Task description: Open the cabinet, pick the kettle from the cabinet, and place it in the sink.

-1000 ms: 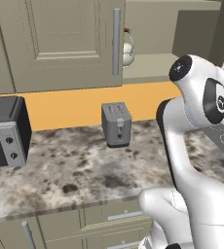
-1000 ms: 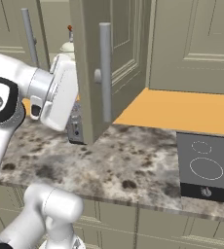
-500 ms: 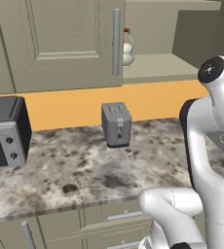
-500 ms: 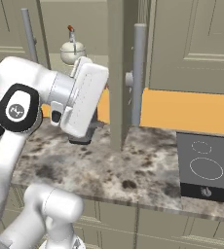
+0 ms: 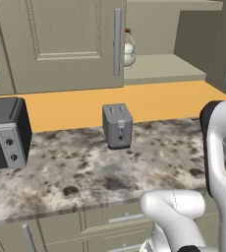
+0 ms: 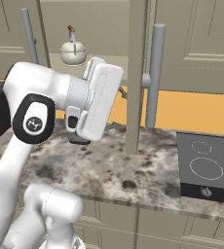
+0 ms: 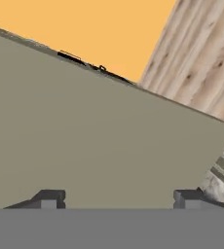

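the arm rises from the lower left of the right base view, bends at a dark elbow joint, and reaches out level to the right. its white hand is turned on edge beside the swung-out cabinet door [image 6: 137, 73], just left of the door's long grey bar handle [image 6: 154, 75]. in the left base view the arm stands upright at the right edge, a white column with a dark joint near the top.

in the hand view the gripper [image 7: 119, 198] has its two dark fingertips [image 7: 49, 198] spread wide apart with nothing between them, so the hand is released and grasps nothing. ahead of them lies a broad flat olive panel, tilted across the view, with orange wall and pale wood grain beyond it.

the cabinet [image 5: 61, 44] has its left door shut and its right side open, showing a bare shelf inside. the kettle [image 6: 73, 52] stands upright on that shelf at the left side, cream-white with its thin wire handle arched above it. in the left base view the kettle [image 5: 128, 51] peeks out from behind the shut door's handle. it is well apart from the hand.

on the speckled stone counter [image 5: 134, 167] a grey toaster [image 5: 117, 125] stands near the wall, and a dark microwave [image 5: 4, 133] sits at the left. a black cooktop [image 6: 206, 168] lies in the counter to the right.
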Robot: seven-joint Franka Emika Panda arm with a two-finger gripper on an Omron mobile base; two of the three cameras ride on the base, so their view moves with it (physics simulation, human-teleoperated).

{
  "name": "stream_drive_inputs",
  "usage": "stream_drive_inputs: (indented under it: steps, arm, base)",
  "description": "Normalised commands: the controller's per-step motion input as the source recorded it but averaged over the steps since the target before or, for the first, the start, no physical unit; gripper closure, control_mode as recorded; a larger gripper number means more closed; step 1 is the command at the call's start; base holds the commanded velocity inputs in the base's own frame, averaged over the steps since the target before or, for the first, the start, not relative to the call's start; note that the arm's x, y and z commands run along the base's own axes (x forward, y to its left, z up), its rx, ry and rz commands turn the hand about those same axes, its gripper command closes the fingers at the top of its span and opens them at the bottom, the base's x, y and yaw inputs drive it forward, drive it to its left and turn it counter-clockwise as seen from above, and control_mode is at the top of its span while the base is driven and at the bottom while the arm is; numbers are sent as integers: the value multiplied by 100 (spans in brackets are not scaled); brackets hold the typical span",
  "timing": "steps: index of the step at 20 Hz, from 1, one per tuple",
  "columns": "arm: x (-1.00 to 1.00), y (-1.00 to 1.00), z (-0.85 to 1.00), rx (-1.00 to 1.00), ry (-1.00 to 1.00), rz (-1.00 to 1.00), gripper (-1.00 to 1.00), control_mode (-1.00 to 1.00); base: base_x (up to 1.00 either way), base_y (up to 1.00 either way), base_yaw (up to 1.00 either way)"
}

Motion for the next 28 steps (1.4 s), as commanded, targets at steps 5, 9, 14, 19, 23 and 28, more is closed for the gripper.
stream_drive_inputs:
  steps: [5,9,14,19,23,28]
  arm:
    - [0,-28,-4,0,0,16,-100,-100]
    - [-5,-10,-4,-3,0,15,-100,-100]
    - [-11,34,-10,-16,-3,7,-100,-100]
    - [-8,49,-5,-23,0,3,-100,-100]
    - [-6,47,1,-23,3,4,-100,-100]
    - [-9,52,7,-19,5,8,-100,-100]
  base:
    - [0,0,0]
    - [0,0,0]
    - [0,0,0]
    - [0,0,0]
    - [0,0,0]
    - [0,0,0]
